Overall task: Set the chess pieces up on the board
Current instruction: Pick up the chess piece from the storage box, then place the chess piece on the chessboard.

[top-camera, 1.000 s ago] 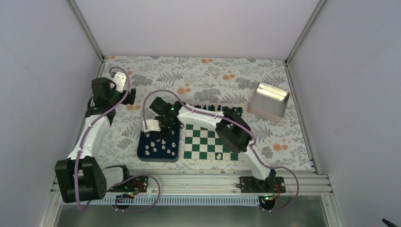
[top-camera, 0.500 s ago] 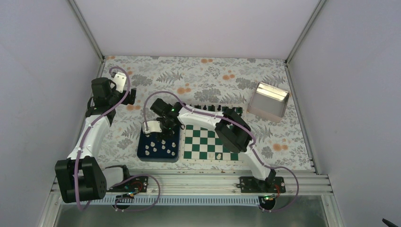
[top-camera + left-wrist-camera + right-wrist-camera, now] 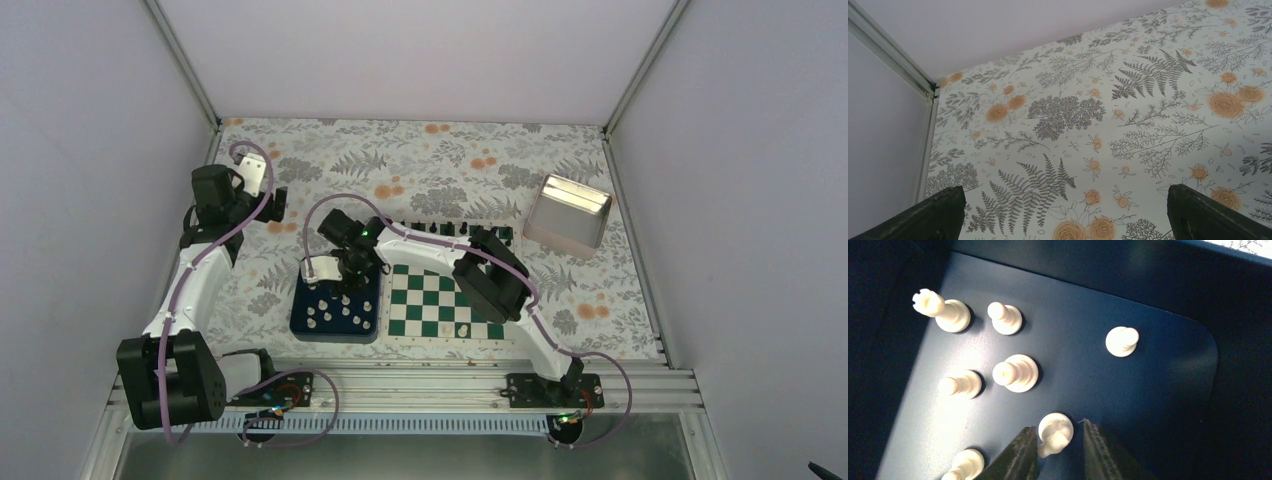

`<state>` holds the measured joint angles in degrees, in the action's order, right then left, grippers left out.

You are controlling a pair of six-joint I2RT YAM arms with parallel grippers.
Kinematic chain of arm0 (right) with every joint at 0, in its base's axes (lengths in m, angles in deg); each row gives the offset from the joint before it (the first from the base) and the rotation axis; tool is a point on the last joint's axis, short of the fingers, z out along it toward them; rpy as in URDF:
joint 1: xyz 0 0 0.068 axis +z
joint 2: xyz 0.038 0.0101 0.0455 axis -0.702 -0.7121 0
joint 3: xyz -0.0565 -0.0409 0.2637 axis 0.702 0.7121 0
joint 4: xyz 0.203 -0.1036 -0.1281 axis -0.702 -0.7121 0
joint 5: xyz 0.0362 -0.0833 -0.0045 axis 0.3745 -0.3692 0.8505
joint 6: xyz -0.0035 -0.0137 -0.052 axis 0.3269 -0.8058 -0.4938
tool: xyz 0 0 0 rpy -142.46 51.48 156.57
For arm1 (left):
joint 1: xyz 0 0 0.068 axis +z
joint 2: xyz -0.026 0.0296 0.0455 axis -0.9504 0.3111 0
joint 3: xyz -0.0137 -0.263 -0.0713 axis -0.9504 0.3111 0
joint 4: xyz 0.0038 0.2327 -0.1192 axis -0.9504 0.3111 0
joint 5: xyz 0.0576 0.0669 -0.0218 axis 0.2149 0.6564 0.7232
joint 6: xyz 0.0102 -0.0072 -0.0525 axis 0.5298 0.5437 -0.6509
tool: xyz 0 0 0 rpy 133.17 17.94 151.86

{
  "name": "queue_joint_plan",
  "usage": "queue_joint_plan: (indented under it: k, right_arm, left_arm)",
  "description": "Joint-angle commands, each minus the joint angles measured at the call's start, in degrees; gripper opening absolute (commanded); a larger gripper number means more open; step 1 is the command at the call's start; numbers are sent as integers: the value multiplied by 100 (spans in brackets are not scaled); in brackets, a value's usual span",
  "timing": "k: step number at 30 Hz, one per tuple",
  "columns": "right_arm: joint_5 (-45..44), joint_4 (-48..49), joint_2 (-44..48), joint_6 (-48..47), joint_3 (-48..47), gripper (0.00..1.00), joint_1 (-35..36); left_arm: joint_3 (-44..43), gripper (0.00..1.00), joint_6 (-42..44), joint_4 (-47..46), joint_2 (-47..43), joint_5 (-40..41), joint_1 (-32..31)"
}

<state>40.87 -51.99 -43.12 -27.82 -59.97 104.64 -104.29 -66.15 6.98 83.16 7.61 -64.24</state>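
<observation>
A floral cloth [image 3: 420, 165] covers the whole table, boxed in by plain pale walls [image 3: 400, 50] on three sides, with a ribbed metal rail [image 3: 420, 385] along the near edge where both arms are bolted. The green-and-white board [image 3: 430, 300] lies near that rail, right of centre, and a navy tray [image 3: 300, 322] sits just beside its left edge. Black pieces [image 3: 450, 229] line the board's far edge. Two white pieces stand on the near row. The other white chess pieces [image 3: 335, 310] stand in the tray.

The right gripper [image 3: 345, 270] is down inside the tray near its far rim. Its jaws are drawn narrow on either side of a white pawn [image 3: 1054, 432], with a dark sliver showing on one side; whether they press it I cannot tell. Six more white pieces stand on the tray floor around it, close on one side, while the tray wall rises on the other.

The left gripper [image 3: 1065, 200] hangs spread wide above bare cloth near the far left corner, close to the left wall. A metal tin [image 3: 570, 212] stands beyond the board's far right corner, near the right wall. The widest uncovered cloth lies between the board and the back wall
</observation>
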Motion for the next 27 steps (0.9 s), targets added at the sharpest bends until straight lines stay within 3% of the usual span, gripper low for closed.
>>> queue_joint_plan:
  k: [1,8,13,21,27]
  right_arm:
    - [64,102,-156,96,-22,23,55]
    - [152,37,-70,98,-45,8,50]
    - [228,-19,311,148,38,6,46]
    - [478,-366,1747,261,635,5,-169]
    - [259,-480,3041,329,1898,4,-466]
  left_arm:
    - [40,100,92,-60,24,-134,56]
    - [47,100,83,-62,6,-175,104]
    - [27,100,83,-54,9,-171,115]
    - [19,100,66,-69,-66,-94,171]
    - [-8,100,57,-28,-119,-175,194]
